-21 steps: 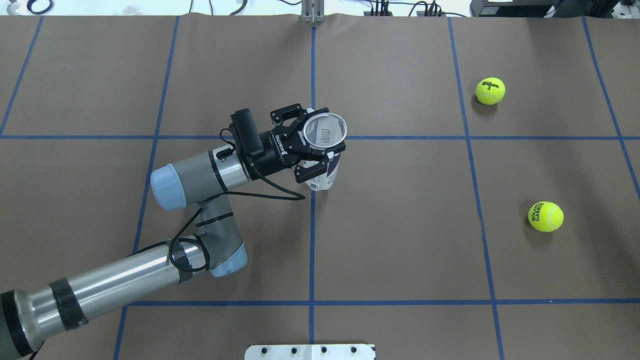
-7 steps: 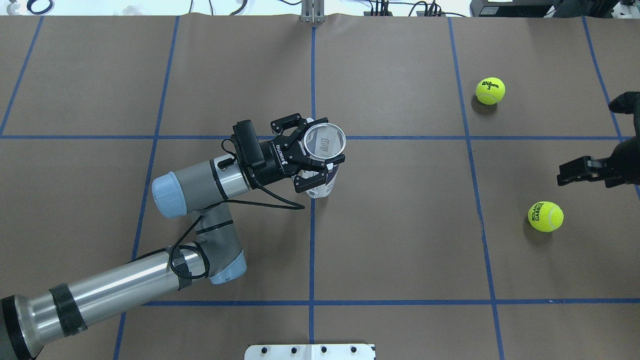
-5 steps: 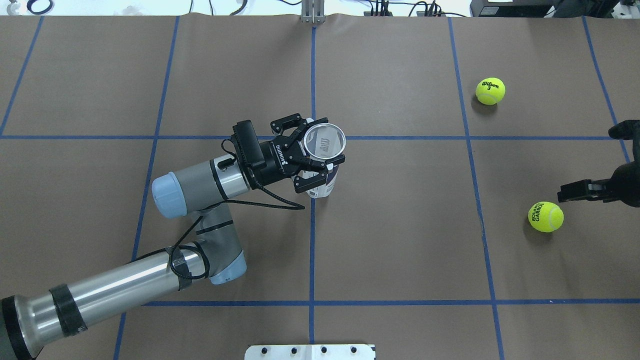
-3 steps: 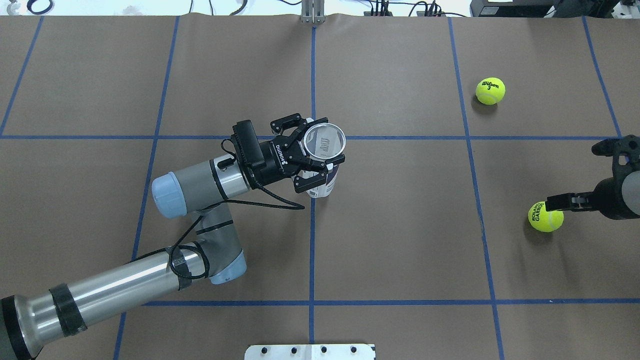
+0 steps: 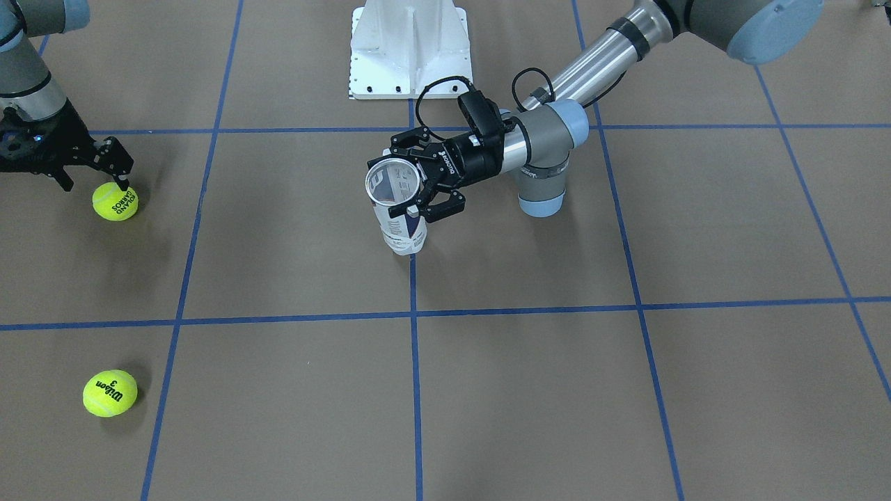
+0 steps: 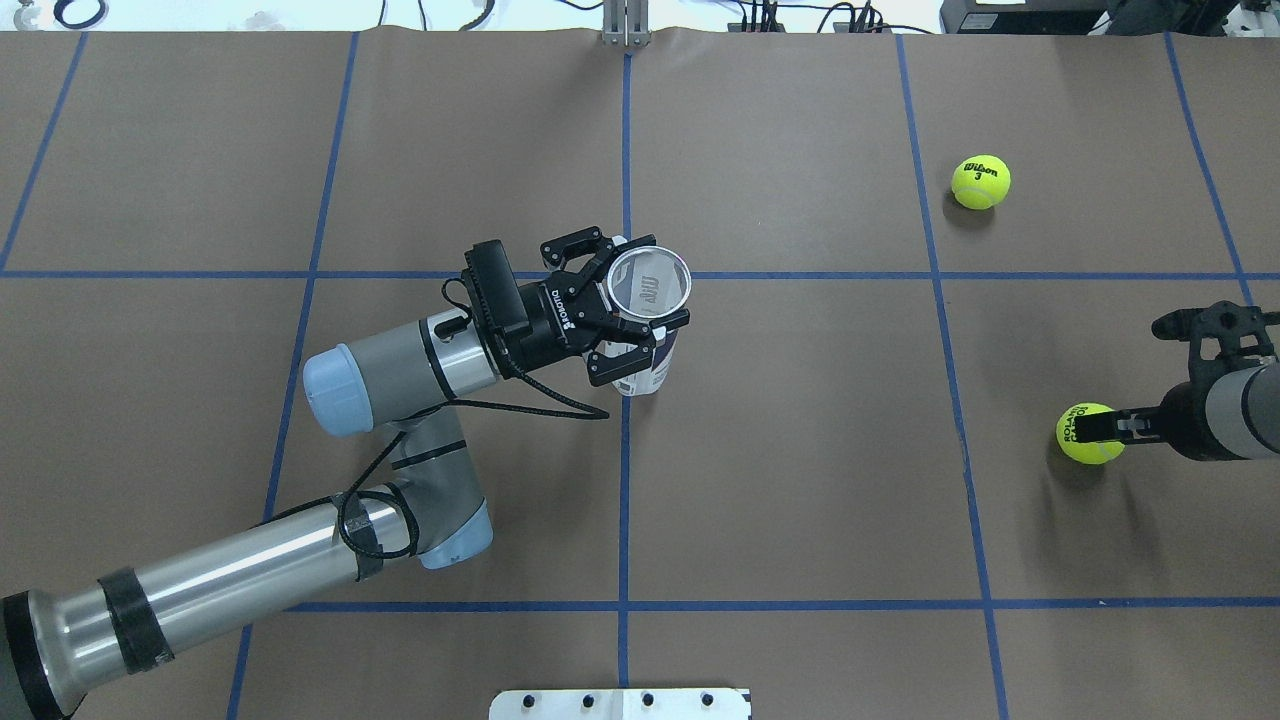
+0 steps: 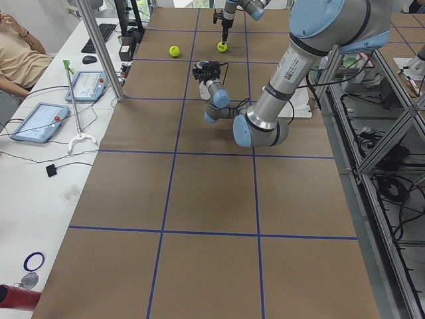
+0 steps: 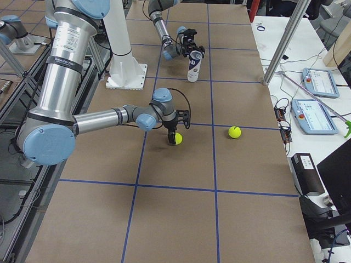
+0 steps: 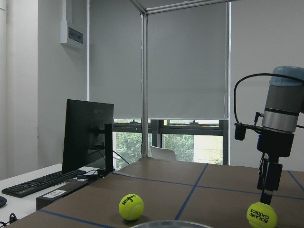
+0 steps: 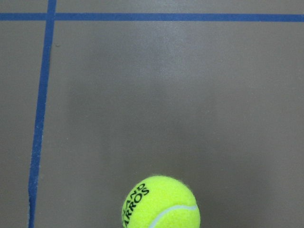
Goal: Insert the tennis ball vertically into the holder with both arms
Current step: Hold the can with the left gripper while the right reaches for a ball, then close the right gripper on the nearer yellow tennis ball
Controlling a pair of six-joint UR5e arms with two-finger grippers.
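The holder (image 5: 402,233), a clear can with a white and navy label, stands upright near the table's middle, mouth up, with nothing showing inside. My left gripper (image 5: 419,177) is shut on the holder just under its metal rim (image 6: 650,280). A yellow tennis ball (image 6: 1085,442) marked Roland Garros lies on the robot's right. My right gripper (image 5: 95,184) points straight down just above that tennis ball (image 5: 115,203), open and not holding it. In the right wrist view the tennis ball (image 10: 161,203) sits at the bottom edge, and no fingers show there.
A second ball (image 6: 980,182), marked Wilson 3, lies farther from the robot on the same side. The white pedestal (image 5: 411,49) stands at the robot's base. Blue tape lines grid the brown table. A seated person (image 7: 20,56) and tablets are beside the table's far edge.
My right arm has come in from the table's right edge and swung toward the robot, so its gripper now sits over the Roland Garros ball. The left gripper and holder have stayed still over the last second.
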